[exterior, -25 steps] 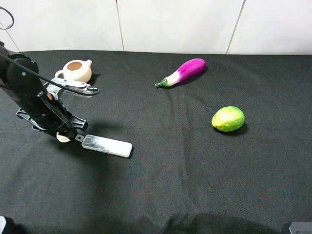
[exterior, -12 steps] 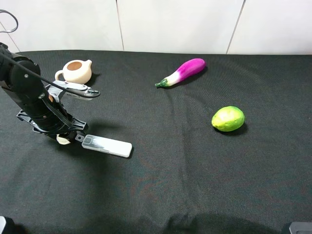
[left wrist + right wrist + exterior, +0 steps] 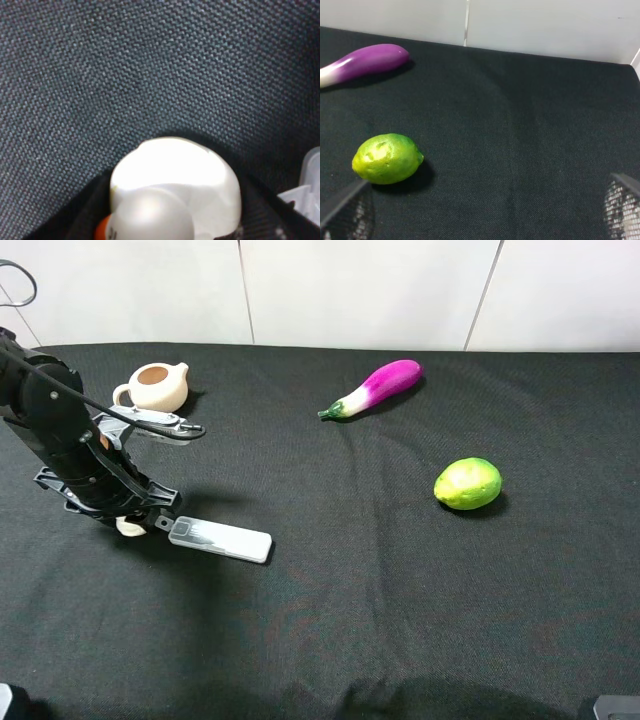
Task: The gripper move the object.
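Observation:
The object (image 3: 127,528), a small cream-white lump with a big lobe and a small knob, lies on the black cloth at the left, right beside the end of a long flat white case (image 3: 219,539). My left gripper (image 3: 124,519) reaches down over it. In the left wrist view the object (image 3: 175,175) sits between the two dark fingers (image 3: 82,217), which press against its sides; an orange spot shows at its lower edge. My right gripper (image 3: 480,212) is open and empty, its fingers spread wide, near a green lime (image 3: 387,158).
A cream teapot (image 3: 156,386) stands at the back left behind the left arm. A purple eggplant (image 3: 376,386) lies at the back middle and the lime (image 3: 467,483) at the right. The black cloth (image 3: 350,620) covers the table up to a white wall.
The left gripper has opened slightly over the object. The object, the case and everything else stay where they were.

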`<state>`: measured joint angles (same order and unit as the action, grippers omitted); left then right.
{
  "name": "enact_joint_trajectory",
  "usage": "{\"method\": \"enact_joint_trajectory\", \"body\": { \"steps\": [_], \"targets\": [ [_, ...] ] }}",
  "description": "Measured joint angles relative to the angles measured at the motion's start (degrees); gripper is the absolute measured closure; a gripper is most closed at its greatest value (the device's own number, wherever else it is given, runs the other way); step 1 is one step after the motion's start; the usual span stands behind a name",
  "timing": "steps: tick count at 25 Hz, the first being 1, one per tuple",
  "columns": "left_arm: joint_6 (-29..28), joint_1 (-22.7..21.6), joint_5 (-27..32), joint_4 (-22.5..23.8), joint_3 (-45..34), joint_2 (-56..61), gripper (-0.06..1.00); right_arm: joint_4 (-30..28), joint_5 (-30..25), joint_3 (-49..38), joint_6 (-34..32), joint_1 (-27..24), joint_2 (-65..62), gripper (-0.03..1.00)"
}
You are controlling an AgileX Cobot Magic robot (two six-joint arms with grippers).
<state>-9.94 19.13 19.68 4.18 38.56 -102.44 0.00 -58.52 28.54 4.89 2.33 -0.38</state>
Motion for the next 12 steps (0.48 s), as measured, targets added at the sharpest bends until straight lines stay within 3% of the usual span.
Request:
{"method": "enact_joint_trajectory", "body": {
  "steps": [6, 12],
  "targets": [
    [0.0, 0.0, 0.45, -0.11, 0.0, 0.0, 0.21, 0.0, 0.0, 0.0, 0.0, 0.0, 0.0, 0.27],
    [-0.4, 0.0, 1.46, -0.16, 0.0, 0.0, 0.18, 0.0, 0.0, 0.0, 0.0, 0.0, 0.0, 0.27]
  ]
}}
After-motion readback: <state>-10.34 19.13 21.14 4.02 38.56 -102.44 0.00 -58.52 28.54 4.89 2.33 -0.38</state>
